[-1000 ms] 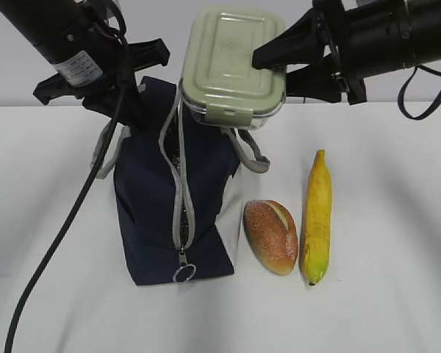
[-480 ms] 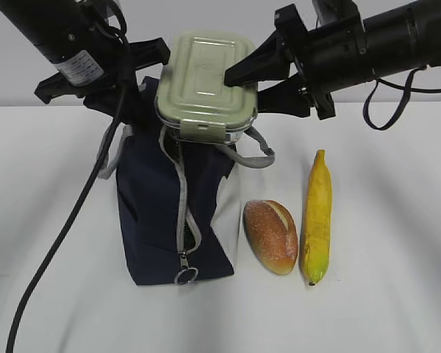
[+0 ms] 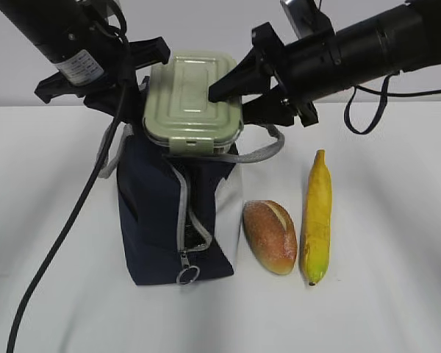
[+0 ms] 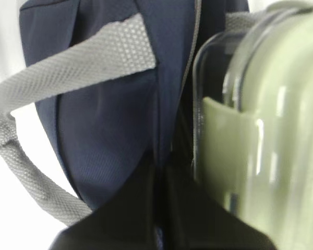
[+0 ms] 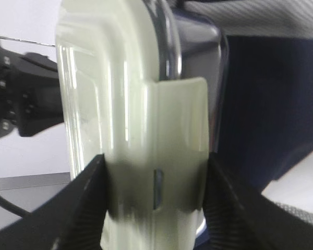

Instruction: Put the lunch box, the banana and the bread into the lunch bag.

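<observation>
The pale green lunch box (image 3: 193, 99) is gripped at its side clip by my right gripper (image 3: 231, 103), tilted at the open top of the navy lunch bag (image 3: 151, 213). In the right wrist view the gripper (image 5: 155, 172) is shut on the lunch box (image 5: 130, 94), one finger on each face. My left gripper (image 3: 132, 103) is shut on the bag's upper left edge; in the left wrist view it (image 4: 159, 208) pinches the navy fabric (image 4: 109, 120) next to the lunch box (image 4: 271, 120). The bread (image 3: 270, 237) and the banana (image 3: 317, 217) lie on the table right of the bag.
The bag's grey handles hang out at its left (image 3: 106, 154) and right (image 3: 261, 153). A black cable (image 3: 66, 220) runs from the left arm down across the white table (image 3: 397, 279). The zipper ring pull (image 3: 185, 276) hangs at the bag's front.
My right gripper has carried the lunch box left and down onto the bag's open top. The bag's mouth is now covered by it. The left gripper, bread and banana have not moved.
</observation>
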`<move>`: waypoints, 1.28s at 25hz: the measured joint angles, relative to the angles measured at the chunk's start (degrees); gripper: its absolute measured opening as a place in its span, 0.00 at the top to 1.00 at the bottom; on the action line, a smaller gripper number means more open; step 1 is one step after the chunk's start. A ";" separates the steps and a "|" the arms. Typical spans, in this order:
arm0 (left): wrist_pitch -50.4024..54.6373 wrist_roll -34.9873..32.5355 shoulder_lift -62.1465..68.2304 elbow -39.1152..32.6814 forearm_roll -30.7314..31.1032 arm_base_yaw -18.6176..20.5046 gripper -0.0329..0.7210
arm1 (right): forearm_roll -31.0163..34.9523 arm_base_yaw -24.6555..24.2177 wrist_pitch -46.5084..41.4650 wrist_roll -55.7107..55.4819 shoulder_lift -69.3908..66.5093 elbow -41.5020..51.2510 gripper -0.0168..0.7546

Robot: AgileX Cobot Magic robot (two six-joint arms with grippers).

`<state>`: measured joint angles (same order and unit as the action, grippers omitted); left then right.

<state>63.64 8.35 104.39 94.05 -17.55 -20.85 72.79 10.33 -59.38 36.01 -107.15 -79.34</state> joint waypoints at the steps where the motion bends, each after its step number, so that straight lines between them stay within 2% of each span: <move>1: -0.02 0.00 0.00 0.00 0.00 0.00 0.96 | -0.05 0.09 0.00 -0.24 0.00 -0.89 0.46; 4: -0.06 0.00 0.00 0.00 0.00 0.00 0.96 | -1.75 0.09 -0.10 -1.68 0.00 -4.24 0.46; 11: -0.13 0.00 0.00 0.00 -0.02 0.00 0.96 | -12.25 0.09 -0.75 -8.83 -0.65 -12.16 0.46; 22: -0.19 0.00 0.00 0.00 -0.07 0.00 0.96 | -13.76 0.09 -3.03 -14.60 -1.90 -18.36 0.46; 32: -0.24 0.00 0.00 0.00 -0.07 0.00 0.96 | -14.23 0.09 -3.94 -16.35 -2.15 -18.85 0.46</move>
<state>63.40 8.35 104.39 94.05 -17.62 -20.85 58.56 10.42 -63.32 19.66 -109.30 -98.19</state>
